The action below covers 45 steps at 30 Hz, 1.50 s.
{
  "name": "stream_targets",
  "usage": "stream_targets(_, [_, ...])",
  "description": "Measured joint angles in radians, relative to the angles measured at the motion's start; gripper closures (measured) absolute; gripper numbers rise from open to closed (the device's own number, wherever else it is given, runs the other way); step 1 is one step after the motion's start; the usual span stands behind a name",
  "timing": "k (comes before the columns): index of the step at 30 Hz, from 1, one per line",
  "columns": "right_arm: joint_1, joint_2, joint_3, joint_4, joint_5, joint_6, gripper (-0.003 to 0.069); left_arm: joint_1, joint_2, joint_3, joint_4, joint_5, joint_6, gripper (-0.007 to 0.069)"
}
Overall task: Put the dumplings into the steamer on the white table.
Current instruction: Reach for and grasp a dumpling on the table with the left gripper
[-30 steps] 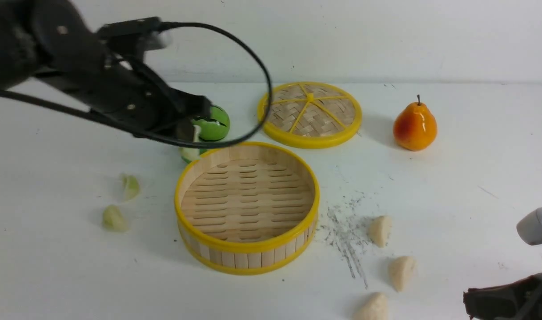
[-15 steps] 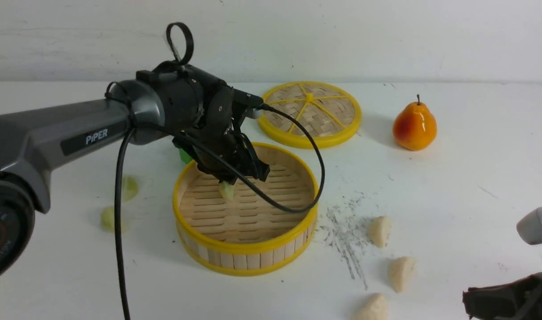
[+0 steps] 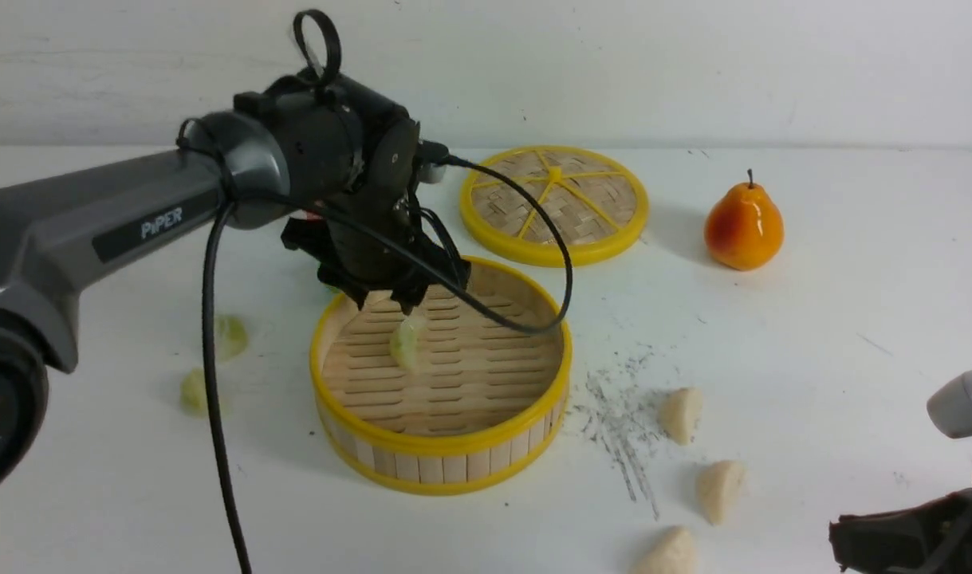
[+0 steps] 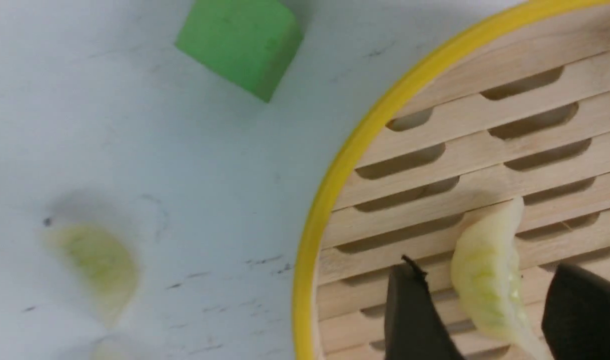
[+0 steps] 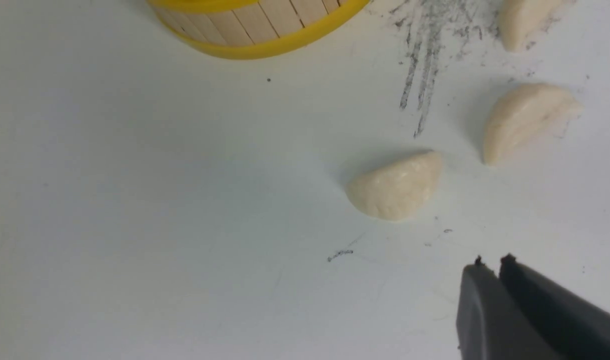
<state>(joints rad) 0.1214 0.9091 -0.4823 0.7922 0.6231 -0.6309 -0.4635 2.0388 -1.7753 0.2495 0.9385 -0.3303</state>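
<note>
The left tool (image 4: 480,300) hangs over the steamer (image 3: 442,442) in the middle of the front view, jaws spread wide, with one green dumpling (image 3: 406,343) loose between and below them above the slatted floor. Two more green dumplings (image 3: 230,335) lie on the surface (image 3: 852,319) at the left and three cream dumplings (image 3: 681,414) at the lower right. The right tool (image 5: 491,260), in the bottom right corner, has its fingers pressed together.
</note>
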Motion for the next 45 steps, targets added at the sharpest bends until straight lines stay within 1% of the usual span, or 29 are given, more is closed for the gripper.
stream_targets(3, [0.0,0.0,0.0,0.001,0.0,0.0,0.0613,0.006,-0.091,0.001,0.034,0.043,-0.02,0.0292])
stream_targets(6, [0.0,0.0,0.0,0.001,0.0,0.0,0.0612,0.031,-0.169,0.024,0.038,0.054,-0.026,0.0308])
stream_targets(7, [0.0,0.0,0.0,0.001,0.0,0.0,0.061,0.068,-0.223,0.064,0.037,0.055,-0.032,0.0317])
stream_targets(8, [0.0,0.0,0.0,0.001,0.0,0.0,0.061,0.08,-0.236,0.077,0.034,0.054,-0.035,0.0321])
stream_targets(9, [0.0,0.0,0.0,0.001,0.0,0.0,0.0608,0.125,-0.271,0.134,0.022,0.046,-0.042,0.0327])
stream_targets(11, [0.0,0.0,0.0,0.002,0.0,0.0,0.0604,0.204,-0.32,0.254,-0.018,0.004,-0.069,0.0335])
stream_targets(12, [0.0,0.0,0.0,0.003,0.0,0.0,0.0603,0.225,-0.328,0.289,-0.03,-0.014,-0.074,0.0336])
stream_targets(13, [0.0,0.0,0.0,0.005,0.0,0.0,0.0602,0.265,-0.335,0.372,-0.054,-0.05,-0.102,0.0336])
stream_targets(14, [0.0,0.0,0.0,0.007,0.0,0.0,0.0601,0.276,-0.336,0.383,-0.057,-0.064,-0.107,0.0336])
stream_targets(17, [0.0,0.0,0.0,0.011,0.0,0.0,0.0598,0.333,-0.324,0.548,-0.081,-0.183,-0.202,0.0336])
stream_targets(19, [0.0,0.0,0.0,0.011,-0.001,0.0,0.0596,0.338,-0.305,0.601,-0.083,-0.238,-0.244,0.0336])
stream_targets(24, [0.0,0.0,0.0,0.011,-0.001,0.0,0.0594,0.338,-0.248,0.62,-0.087,-0.335,-0.284,0.033])
stream_targets(30, [0.0,0.0,0.0,0.011,-0.001,0.0,0.0589,0.338,-0.212,0.62,-0.074,-0.44,-0.303,0.0256])
stream_targets(33, [0.0,0.0,0.0,0.011,-0.002,0.0,0.0587,0.338,-0.2,0.62,-0.06,-0.457,-0.303,0.0246])
stream_targets(36, [0.0,0.0,0.0,0.012,-0.004,0.0,0.0583,0.338,-0.18,0.62,-0.043,-0.454,-0.303,0.0269])
stream_targets(43, [0.0,0.0,0.0,0.012,-0.004,0.0,0.0583,0.338,-0.159,0.617,-0.023,-0.448,-0.3,0.0455])
stream_targets(45, [0.0,0.0,0.0,0.012,-0.004,0.0,0.0583,0.338,-0.159,0.611,-0.02,-0.441,-0.3,0.0455])
